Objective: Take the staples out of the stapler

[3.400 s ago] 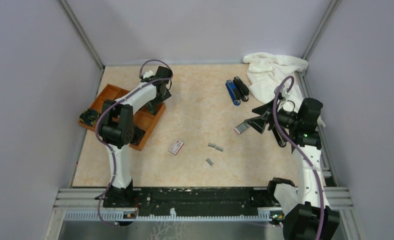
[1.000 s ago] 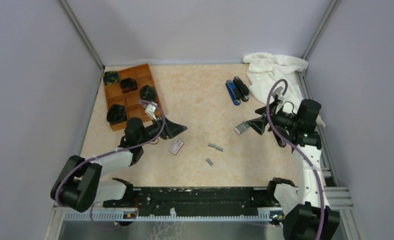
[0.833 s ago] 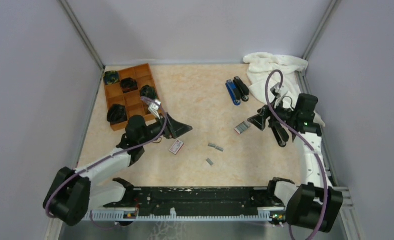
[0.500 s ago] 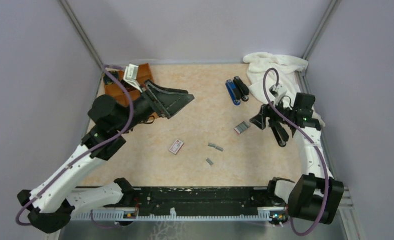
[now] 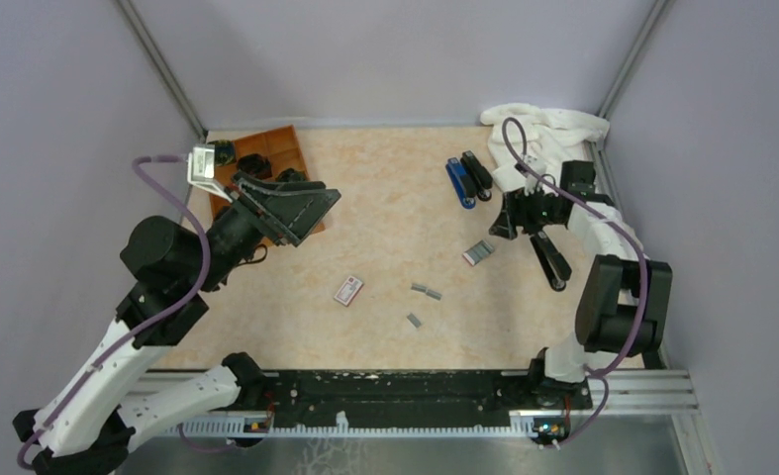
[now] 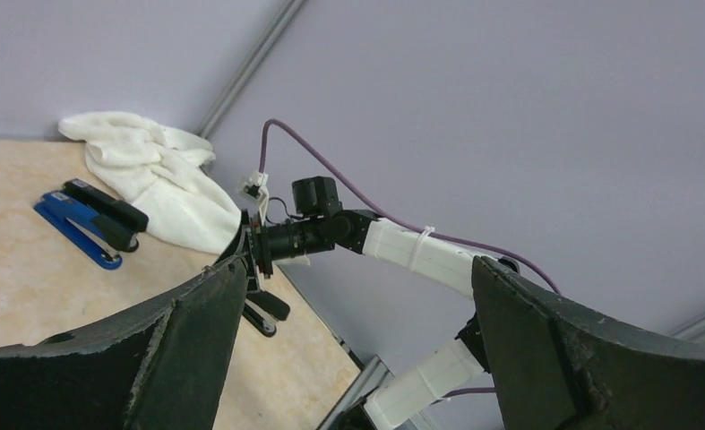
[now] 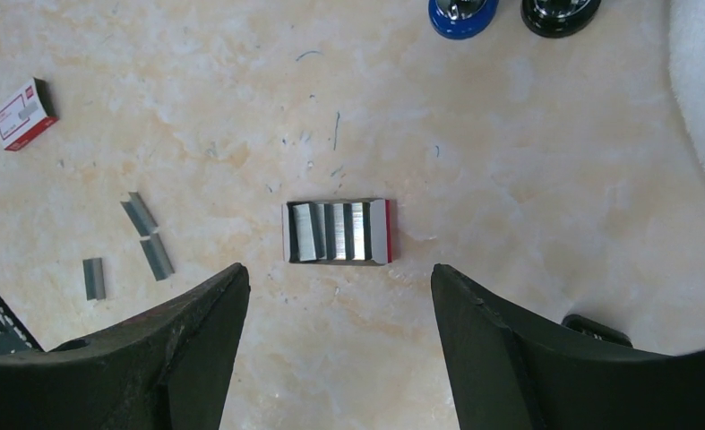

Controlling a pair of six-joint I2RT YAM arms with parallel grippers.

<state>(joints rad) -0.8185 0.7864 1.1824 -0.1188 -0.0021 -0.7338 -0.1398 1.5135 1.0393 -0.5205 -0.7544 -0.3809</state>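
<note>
Stapler (image 5: 550, 260), all black, lies centre right in the top view, beside the right arm. Staples (image 7: 139, 213) lie in loose strips left of it. Right gripper (image 7: 335, 273) wide, empty, over an open staple box (image 7: 336, 231). Left gripper (image 5: 323, 210) wide, empty, upper left.

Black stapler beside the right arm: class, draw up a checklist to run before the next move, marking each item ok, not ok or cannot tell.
1. Right gripper open, empty: ok.
2. Left gripper open, empty, raised off the table: ok.
3. Black stapler lying free, nothing on it: ok.
4. Its magazine empty: cannot tell.
5. Loose staples lying apart from the stapler: ok.
</note>
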